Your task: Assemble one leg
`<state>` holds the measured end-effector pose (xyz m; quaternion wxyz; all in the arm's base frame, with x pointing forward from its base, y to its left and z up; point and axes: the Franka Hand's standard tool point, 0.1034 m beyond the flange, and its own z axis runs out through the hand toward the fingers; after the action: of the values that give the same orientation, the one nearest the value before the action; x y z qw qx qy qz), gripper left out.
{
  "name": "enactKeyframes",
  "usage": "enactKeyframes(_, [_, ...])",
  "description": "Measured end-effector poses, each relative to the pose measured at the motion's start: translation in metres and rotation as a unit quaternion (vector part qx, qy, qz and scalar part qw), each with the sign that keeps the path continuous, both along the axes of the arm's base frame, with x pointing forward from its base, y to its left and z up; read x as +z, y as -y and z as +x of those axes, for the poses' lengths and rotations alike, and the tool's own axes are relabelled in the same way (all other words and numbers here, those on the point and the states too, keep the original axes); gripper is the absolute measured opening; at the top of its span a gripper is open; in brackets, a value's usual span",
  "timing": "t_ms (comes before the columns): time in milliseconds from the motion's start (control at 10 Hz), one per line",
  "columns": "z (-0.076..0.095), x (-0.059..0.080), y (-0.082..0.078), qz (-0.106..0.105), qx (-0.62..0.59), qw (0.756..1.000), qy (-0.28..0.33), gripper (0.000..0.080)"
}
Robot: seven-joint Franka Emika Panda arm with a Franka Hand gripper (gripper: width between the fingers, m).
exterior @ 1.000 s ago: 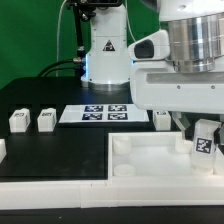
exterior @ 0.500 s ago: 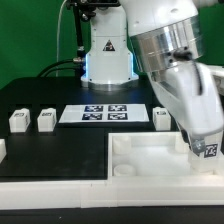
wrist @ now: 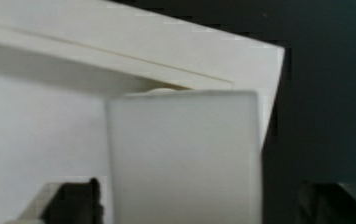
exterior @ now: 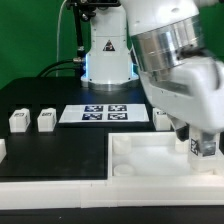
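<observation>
Half a second on, opens the gripper around the leg (exterior: 204, 147) above the corner of the white panel (exterior: 140, 166) at the exterior view's right, straightens its tilt.

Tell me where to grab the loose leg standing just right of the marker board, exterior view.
Grip the loose leg by its upper half, across two opposite flat sides, coming straight down from above. It stands upright and apart from the marker board, so the top looks open.
</observation>
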<state>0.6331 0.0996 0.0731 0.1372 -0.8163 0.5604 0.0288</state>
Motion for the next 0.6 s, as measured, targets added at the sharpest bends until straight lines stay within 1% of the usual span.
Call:
enactKeyframes(100, [0.0021,0.0053,-0.0029,-0.022,0.098,0.995,0.025,0.0618])
enactKeyframes(200, [0.0023,0.0082,-0.0067,-0.034,0.154,0.987,0.039,0.064])
enactKeyframes(400, [0.0019,0.006,-0.003,-0.044,0.241,0.968,0.059,0.0648])
enactKeyframes(500, [0.002,0.006,-0.0023,-0.051,0.294,0.952,0.071,0.0648])
enactKeyframes(600, [0.0018,0.0057,-0.002,-0.06,0.351,0.931,0.083,0.0649])
